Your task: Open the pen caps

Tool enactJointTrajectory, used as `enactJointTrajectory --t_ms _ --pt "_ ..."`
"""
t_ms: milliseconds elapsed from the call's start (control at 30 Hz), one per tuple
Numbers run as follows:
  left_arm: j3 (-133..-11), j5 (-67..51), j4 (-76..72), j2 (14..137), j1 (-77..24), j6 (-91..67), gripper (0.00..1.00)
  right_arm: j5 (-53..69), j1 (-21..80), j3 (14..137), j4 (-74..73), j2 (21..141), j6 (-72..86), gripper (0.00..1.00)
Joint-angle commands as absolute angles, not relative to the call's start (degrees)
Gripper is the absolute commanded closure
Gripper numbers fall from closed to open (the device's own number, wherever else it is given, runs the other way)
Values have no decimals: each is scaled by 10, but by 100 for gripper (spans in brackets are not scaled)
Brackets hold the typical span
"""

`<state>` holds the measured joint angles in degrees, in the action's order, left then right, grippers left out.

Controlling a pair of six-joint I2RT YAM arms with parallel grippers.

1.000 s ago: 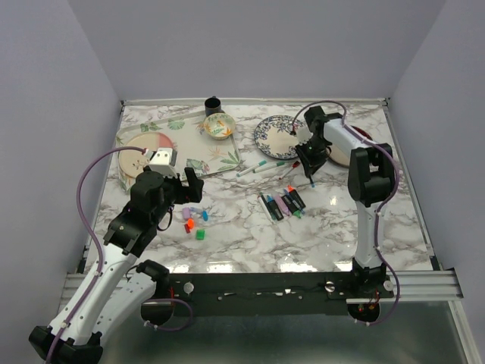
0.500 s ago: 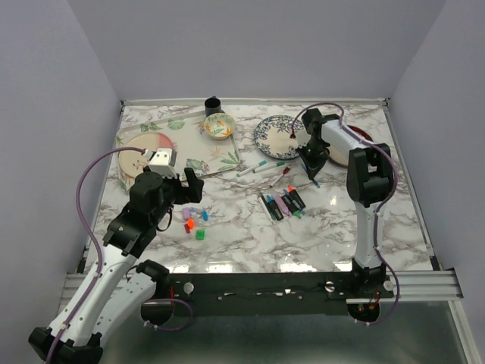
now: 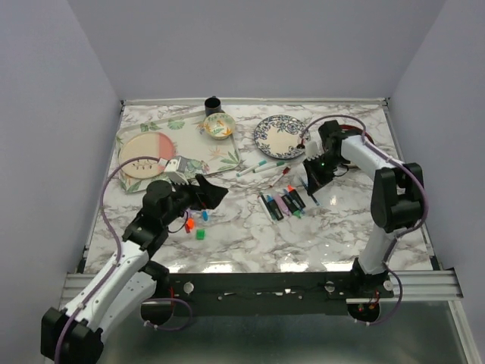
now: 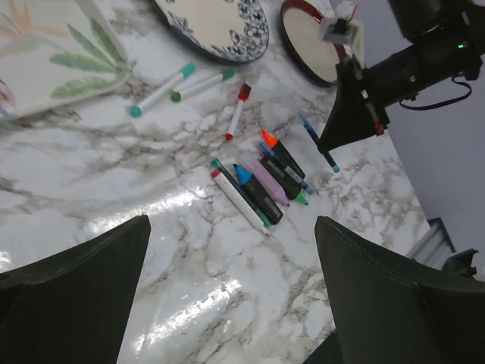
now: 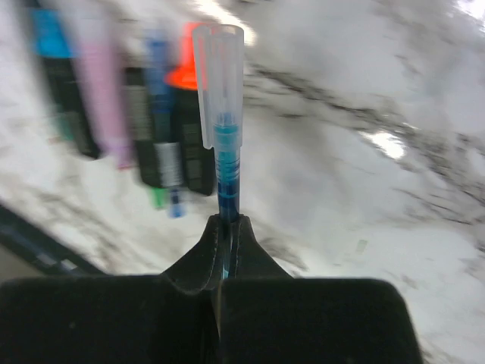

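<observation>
The right gripper [image 5: 226,221] is pinching a thin blue pen [image 5: 226,155] between its closed fingers. It is gripping the barrel near its middle, so the pen is sticking out on both sides of the fingertips. A clear cap [image 5: 218,64] is sitting on the far end of that pen, with the blue tip showing through it. In the overhead view this gripper is hanging just to the right of the cluster of pens [image 3: 282,205], with the held pen lying roughly level above the marble table [image 3: 250,243]. The cluster is lying side by side near the middle of the table: black highlighters with orange, blue and green ends, an all-lilac one and a thin white one beside them. In the right wrist view they are showing blurred behind the held pen, to its left.

The left gripper [image 3: 212,189] is hovering with its fingers spread wide and is holding nothing. Loose pen caps [image 3: 193,224] in orange, red, green, blue and lilac are lying on the table near it, just toward the arm bases, well apart from the cluster. Three more thin pens [image 3: 265,165], two teal-ended and one red-ended, are lying between the cluster and a patterned plate [image 3: 279,135]
</observation>
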<state>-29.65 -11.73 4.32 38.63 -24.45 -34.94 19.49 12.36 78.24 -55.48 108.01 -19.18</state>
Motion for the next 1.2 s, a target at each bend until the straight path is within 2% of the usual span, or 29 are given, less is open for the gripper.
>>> enactJointTrajectory --t_ms 0,33,200,300,333,433,533,867,900,933,1100,1167 --pt "-187 -205 -278 466 -254 -581 1 468 127 745 -542 988 -246 100" --pt "-183 -195 -300 481 -275 -597 2 516 127 742 -547 978 -257 99" --pt "-235 -57 -319 558 -357 -611 3 594 134 744 -572 971 -283 100" --pt "-270 -16 -333 614 -386 -627 8 625 144 746 -586 969 -298 99" --pt "-287 -5 -337 631 -389 -632 15 634 148 747 -588 969 -301 99" --pt "-328 10 -324 694 -403 -653 24 639 155 747 -591 967 -303 100" --pt "-353 19 -308 745 -420 -662 27 637 159 747 -589 965 -302 99" --pt "-428 55 -271 814 -455 -657 28 588 181 738 -558 966 -271 99" --pt "-430 60 -267 820 -456 -657 30 587 183 738 -557 966 -271 99" --pt "-432 62 -264 823 -457 -657 37 585 185 738 -556 966 -270 99" --pt "-445 69 -238 845 -461 -657 49 584 187 737 -552 958 -267 100" --pt "-446 67 -236 851 -461 -657 57 580 188 737 -548 957 -265 99"
